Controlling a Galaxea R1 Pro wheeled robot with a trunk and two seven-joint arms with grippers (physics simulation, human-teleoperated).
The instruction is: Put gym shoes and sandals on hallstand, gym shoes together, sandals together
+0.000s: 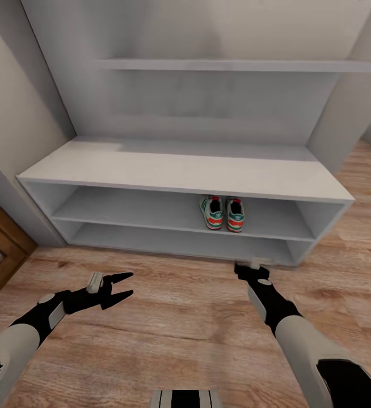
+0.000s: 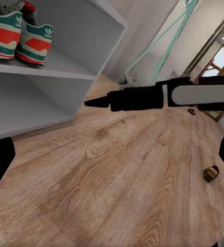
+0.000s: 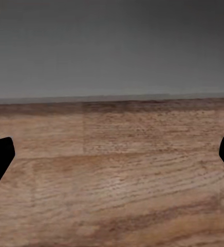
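- My left claw (image 1: 126, 285) hangs released over the corridor floor (image 1: 180, 328), its two black fingers spread and nothing between them.
- My right claw (image 1: 252, 266) sits low at the foot of the hallstand (image 1: 180, 170); its wrist camera shows the two fingertips at opposite edges of the frame, wide apart, empty, facing the grey base panel.
- The two gym shoes (image 1: 222, 212) stand side by side, touching, heels toward me, on the upper of the two shelf compartments, just above and beyond my right claw.
- From the left wrist camera I see the gym shoes (image 2: 17, 36) on that shelf, and past my right arm (image 2: 163, 95) a small brown thing (image 2: 210, 174) on the floor, too small to identify.
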